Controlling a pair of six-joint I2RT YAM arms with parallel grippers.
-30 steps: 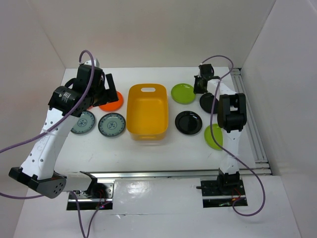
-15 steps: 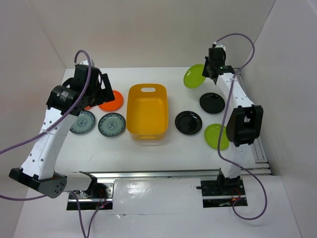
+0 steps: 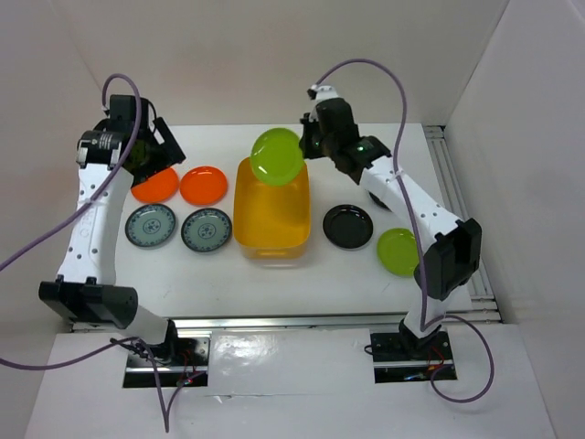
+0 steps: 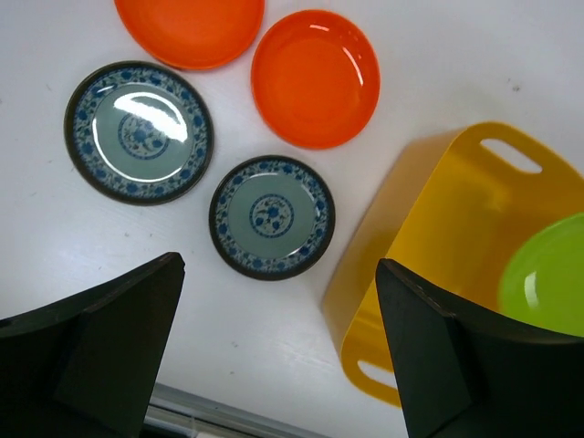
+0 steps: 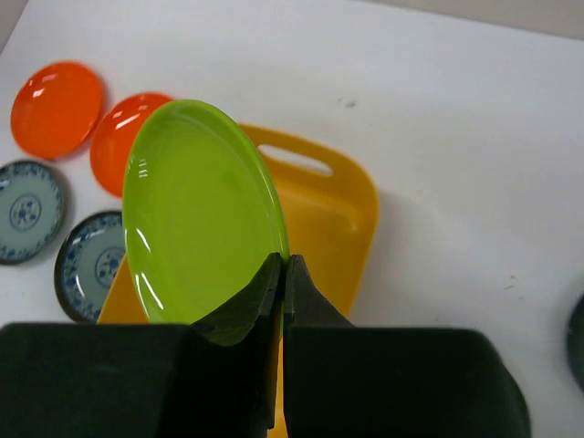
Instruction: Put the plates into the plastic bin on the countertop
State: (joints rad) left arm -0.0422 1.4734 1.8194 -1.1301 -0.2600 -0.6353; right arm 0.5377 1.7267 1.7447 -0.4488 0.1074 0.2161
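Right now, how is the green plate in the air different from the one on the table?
The held green plate is pinched at its rim by the right gripper; the resting green plate is untouched. The held green plate tilts above the yellow bin; the resting green plate lies flat on the table. Both are lime green and round.

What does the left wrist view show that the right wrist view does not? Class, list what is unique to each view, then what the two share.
Only the left wrist view: the left gripper, its fingers spread open, and a second handle slot at the lower end of the plastic bin.
Only the right wrist view: the right gripper shut on the rim of the lime green plate, and a sliver of a black plate at the right edge.
Both: the bin, the green plate, two orange plates and two patterned plates.
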